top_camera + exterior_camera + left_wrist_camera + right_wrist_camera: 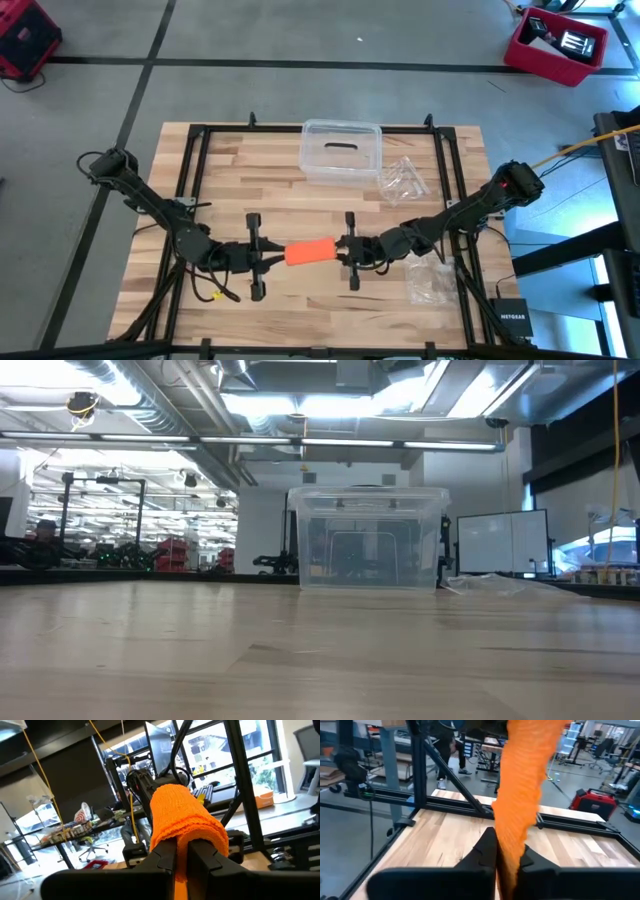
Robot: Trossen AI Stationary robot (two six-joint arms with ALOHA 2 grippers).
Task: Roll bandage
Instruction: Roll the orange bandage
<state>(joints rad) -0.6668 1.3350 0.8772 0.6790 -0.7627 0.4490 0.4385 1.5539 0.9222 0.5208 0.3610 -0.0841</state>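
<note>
The bright orange bandage (310, 251) is a short, thick bundle stretched between my two grippers near the table's front middle. My left gripper (270, 256) is shut on its left end and my right gripper (345, 250) on its right end. In the left wrist view the bandage (182, 815) looks like a rounded, folded wad. In the right wrist view it (522, 785) is a band running away from the fingers. The low view shows neither the bandage nor the grippers. My left gripper pinches the bandage's left end (182, 851) between its two fingers, coming level from the table's left. Several layers bulge out beyond the fingertips. The bandage looks lifted clear of the table. My right gripper pinches the bandage's right end (509, 851) between its two fingers, coming level from the table's right. The band runs straight on from the fingers toward the other gripper. It hangs above the wooden top.
A clear plastic box (340, 150) stands at the far middle and also shows in the low view (367, 540). Crinkled clear bags (403, 180) lie right of the box and at the front right (430, 282). Black frame rails (195, 170) run along the table's sides.
</note>
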